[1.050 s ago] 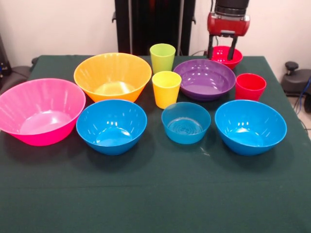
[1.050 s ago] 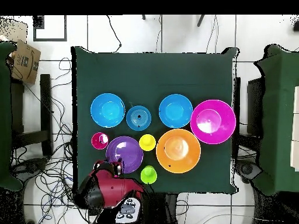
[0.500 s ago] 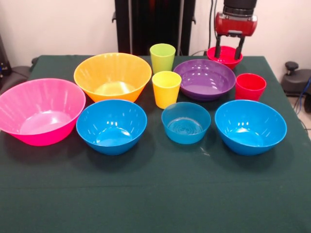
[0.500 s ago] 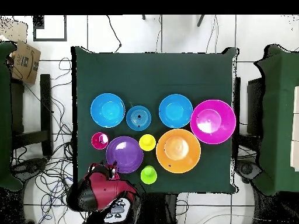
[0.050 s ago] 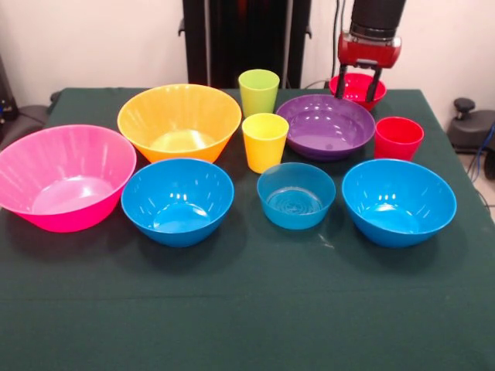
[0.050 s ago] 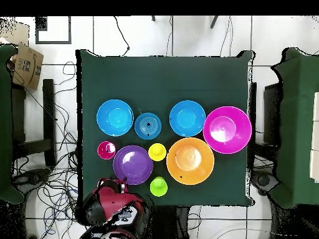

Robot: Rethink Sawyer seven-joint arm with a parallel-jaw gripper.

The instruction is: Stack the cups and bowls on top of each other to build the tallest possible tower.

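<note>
All cups and bowls stand apart on the green table; no tower shows. My gripper (image 5: 358, 85) hangs open at the far right edge, its fingers (image 5: 340, 83) straddling the front of the small red bowl (image 5: 357, 80). Beside it sit the purple bowl (image 5: 326, 126) and the red cup (image 5: 398, 137). The lime cup (image 5: 258, 91) and yellow cup (image 5: 264, 141) stand mid-table, the orange bowl (image 5: 179, 120) and pink bowl (image 5: 66, 178) to the left. Two blue bowls (image 5: 178, 201) (image 5: 398, 201) flank the small translucent blue bowl (image 5: 296, 195). In the overhead view the arm's red head (image 6: 112, 202) hides the small red bowl.
The green table (image 5: 247, 309) has a wide bare strip along its front edge. Overhead, cables cover the floor around the table, a cardboard box (image 6: 25, 62) sits at the upper left, and other green tables (image 6: 299, 124) stand at both sides.
The gripper shifted right, then came back left and slightly down over the small red bowl. No cup or bowl has moved.
</note>
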